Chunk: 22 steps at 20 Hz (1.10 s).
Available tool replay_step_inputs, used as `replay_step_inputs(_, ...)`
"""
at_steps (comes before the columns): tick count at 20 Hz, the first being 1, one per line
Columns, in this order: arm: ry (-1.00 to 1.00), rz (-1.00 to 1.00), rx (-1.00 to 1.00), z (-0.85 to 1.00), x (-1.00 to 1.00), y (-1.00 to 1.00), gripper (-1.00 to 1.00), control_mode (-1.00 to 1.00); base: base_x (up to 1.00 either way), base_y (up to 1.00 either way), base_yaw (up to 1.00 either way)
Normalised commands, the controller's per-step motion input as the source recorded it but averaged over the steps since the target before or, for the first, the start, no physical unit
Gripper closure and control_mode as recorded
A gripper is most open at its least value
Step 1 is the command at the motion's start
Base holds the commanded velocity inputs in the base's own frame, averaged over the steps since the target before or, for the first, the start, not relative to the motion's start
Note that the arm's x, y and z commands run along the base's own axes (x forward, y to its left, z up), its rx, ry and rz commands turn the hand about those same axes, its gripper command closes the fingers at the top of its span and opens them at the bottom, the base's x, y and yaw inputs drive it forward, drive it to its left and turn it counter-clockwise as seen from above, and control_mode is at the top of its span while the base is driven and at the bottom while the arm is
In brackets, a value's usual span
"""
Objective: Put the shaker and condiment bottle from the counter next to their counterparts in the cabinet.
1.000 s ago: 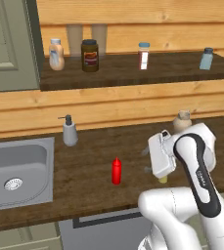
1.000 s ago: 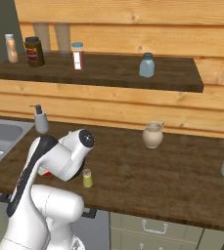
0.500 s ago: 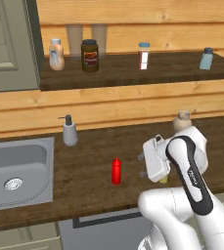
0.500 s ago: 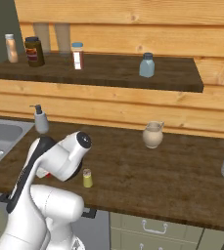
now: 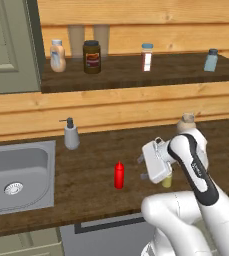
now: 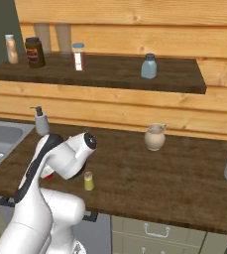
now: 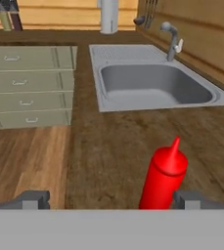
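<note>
The red condiment bottle (image 5: 118, 175) stands upright on the dark counter (image 5: 96, 200), right of the sink. My gripper (image 5: 142, 168) hovers just right of it, pointing at it, open and holding nothing. In the hand view the condiment bottle (image 7: 165, 176) sits close to the right fingertip (image 7: 194, 199), off centre of the open gripper (image 7: 113, 200). The yellow-green shaker (image 6: 88, 181) stands behind my hand, partly hidden in the left base view as the shaker (image 5: 166, 182). In the cabinet (image 5: 136, 75), the peach bottle (image 5: 57, 56) and the pale blue shaker (image 5: 211, 60) stand on the shelf.
A steel sink (image 5: 16, 175) lies at the left, with a grey soap dispenser (image 5: 71, 135) to the right of its back corner. A tan pot (image 6: 155, 137) stands at the wall. A dark jar (image 5: 91, 56) and a white bottle (image 5: 147, 57) share the shelf. The cabinet door (image 5: 6, 45) hangs at the left.
My hand has shifted a little to the left, closer to the red bottle. The jaws stay open and the bottle and shaker have not moved.
</note>
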Motion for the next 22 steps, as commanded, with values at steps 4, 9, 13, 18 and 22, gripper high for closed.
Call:
replay_step_inputs(4, 0.00, 0.05, 0.10, -0.54, 0.17, 0.19, -1.00, -1.00, 0.00, 0.00, 0.00)
replay_step_inputs(9, -0.04, 0.03, 0.01, -0.46, 0.21, 0.18, -1.00, -1.00, 0.00, 0.00, 0.00)
replay_step_inputs(13, -0.10, 0.00, -0.02, -0.43, 0.15, 0.23, -1.00, -1.00, 0.00, 0.00, 0.00)
replay_step_inputs(18, -0.05, 0.01, 0.00, -0.38, 0.05, 0.23, -1.00, -1.00, 0.00, 0.00, 0.00)
replay_step_inputs(22, 0.00, 0.02, 0.00, -0.36, 0.01, 0.24, -1.00, -1.00, 0.00, 0.00, 0.00)
